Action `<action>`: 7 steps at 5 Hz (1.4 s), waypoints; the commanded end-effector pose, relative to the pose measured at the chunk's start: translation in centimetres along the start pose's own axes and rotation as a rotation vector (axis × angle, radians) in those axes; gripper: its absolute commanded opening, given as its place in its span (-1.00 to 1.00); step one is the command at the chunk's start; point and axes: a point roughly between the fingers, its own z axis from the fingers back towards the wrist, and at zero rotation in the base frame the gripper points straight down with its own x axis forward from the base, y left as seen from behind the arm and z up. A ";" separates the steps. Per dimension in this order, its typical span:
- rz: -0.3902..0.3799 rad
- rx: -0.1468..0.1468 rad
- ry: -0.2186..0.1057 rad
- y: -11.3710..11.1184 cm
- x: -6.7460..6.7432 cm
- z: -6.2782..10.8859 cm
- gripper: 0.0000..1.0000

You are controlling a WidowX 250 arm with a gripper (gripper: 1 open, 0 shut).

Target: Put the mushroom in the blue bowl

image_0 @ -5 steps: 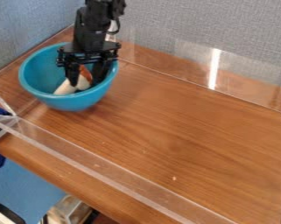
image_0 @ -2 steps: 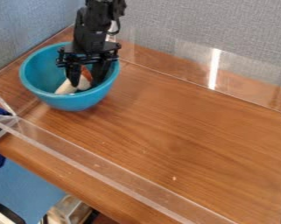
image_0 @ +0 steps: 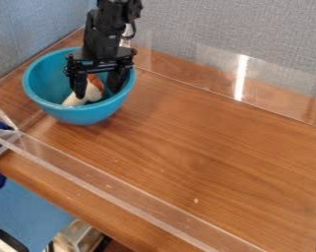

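The mushroom (image_0: pixel 79 98) is in the blue bowl (image_0: pixel 52 110), down low inside it. I can see its pale stem, and some red-brown next to it that looks like its cap, partly behind the black pincer (image_0: pixel 94 87). It looks like a toy, so I think it is light and would not break if it got a little bump. I can't tell if it is hard or squishy. The stem looks like the best part to grab, since it is thick and pokes out to the side. The round cap might be slippery and roll out of a pinch. The pincer is open wide, with its fingers spread apart inside the bowl, and it doesn't look like it is squeezing anything. It is so close to the mushroom that I can't tell if they touch. The bowl sits on the brown wooden table (image_0: pixel 207 153), near the bumpy gray wall (image_0: pixel 207 30). The job looks just about done to me. Next the arm should go straight up, slowly, because a finger could catch the cap or tip the bowl.
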 end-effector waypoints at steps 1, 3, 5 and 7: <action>0.030 -0.028 -0.020 -0.1 1.0 0.8 -1.00; 0.042 -0.024 -0.009 0.1 1.0 0.8 1.00; 0.054 -0.021 0.001 0.1 1.1 0.4 -1.00; 0.063 -0.007 0.006 0.4 1.2 0.1 1.00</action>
